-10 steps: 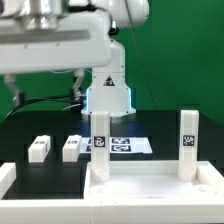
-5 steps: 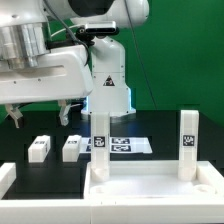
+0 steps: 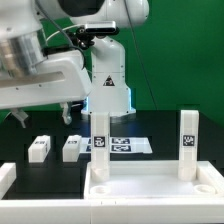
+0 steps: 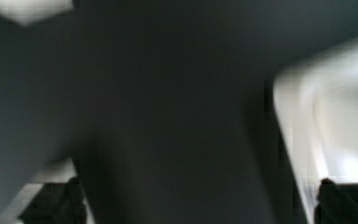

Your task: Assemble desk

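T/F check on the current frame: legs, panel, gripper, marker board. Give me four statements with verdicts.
1. Two upright legs stand in the desk panel. True.
2. The gripper is shut on a leg. False: it is open and empty, above the table.
3. Two loose legs lie on the black table. True.
4. The loose legs lie on the marker board. False: they lie on the table, off the board toward the exterior view's left.
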Robot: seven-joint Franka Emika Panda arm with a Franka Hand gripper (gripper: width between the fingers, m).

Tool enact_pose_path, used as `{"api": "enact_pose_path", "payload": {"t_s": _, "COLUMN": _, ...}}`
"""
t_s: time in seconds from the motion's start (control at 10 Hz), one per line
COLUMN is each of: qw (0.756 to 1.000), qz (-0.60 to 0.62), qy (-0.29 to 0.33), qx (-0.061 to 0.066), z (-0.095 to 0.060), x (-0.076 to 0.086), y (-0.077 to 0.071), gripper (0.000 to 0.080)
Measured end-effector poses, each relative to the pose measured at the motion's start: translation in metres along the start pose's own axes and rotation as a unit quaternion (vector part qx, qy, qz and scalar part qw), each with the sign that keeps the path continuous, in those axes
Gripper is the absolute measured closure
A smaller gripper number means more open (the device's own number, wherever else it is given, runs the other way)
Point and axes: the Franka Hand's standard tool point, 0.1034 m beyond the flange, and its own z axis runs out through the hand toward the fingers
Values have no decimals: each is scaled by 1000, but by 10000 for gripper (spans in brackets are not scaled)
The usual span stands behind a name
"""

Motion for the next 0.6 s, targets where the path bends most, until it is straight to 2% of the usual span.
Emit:
{"api": "enact_pose_path", "payload": {"t_s": 0.2, "qw": 999, "qz": 4, "qy": -35, "qx": 5, "z": 14, "x": -10, "y": 2, "gripper": 151}}
{"api": "enact_pose_path", "payload": {"t_s": 0.3, "qw": 998, "qz": 7, "qy": -64, "qx": 10, "z": 17, "x": -18, "y": 1, "gripper": 151}}
{"api": "enact_pose_path", "payload": {"t_s": 0.4, "qw": 994, "qz": 7, "qy": -105, "qx": 17, "z": 18, "x": -19, "y": -2, "gripper": 151}}
{"api": "enact_pose_path", "payload": {"t_s": 0.5, "qw": 993, "qz": 5, "qy": -117, "qx": 18, "z": 19, "x": -13, "y": -2, "gripper": 151}}
{"api": "enact_pose_path", "payload": {"t_s": 0.6, "qw": 987, "qz": 6, "qy": -157, "qx": 24, "z": 22, "x": -20, "y": -2, "gripper": 151}}
